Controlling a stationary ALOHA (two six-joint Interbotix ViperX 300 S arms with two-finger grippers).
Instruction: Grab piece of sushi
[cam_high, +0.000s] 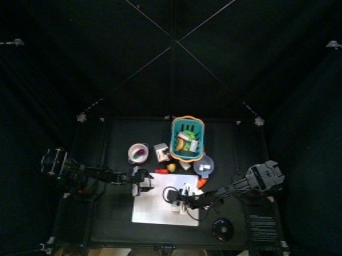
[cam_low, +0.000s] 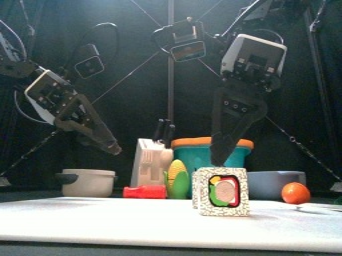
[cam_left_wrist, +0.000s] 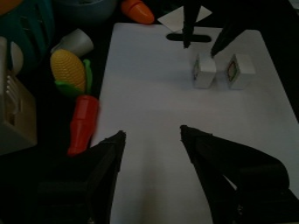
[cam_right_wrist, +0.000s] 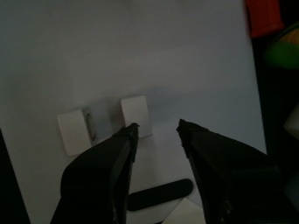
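Note:
A piece of sushi (cam_low: 221, 192) stands upright on the white mat (cam_low: 80, 215), white with a green, red and yellow filling. In the right wrist view it is one of two small white blocks (cam_right_wrist: 132, 110) side by side; which one I cannot tell. My right gripper (cam_right_wrist: 156, 129) is open and hangs just above them, over the sushi in the front view (cam_low: 226, 148). My left gripper (cam_left_wrist: 152, 133) is open and empty over the mat's left end, apart from the blocks (cam_left_wrist: 205, 72).
A teal basket (cam_low: 214, 155) with an orange rim stands behind the mat. A white bowl (cam_low: 90, 182), a white carton (cam_low: 150, 160), corn (cam_left_wrist: 70, 70) and a red bottle lie left of it. A carrot lies at the right.

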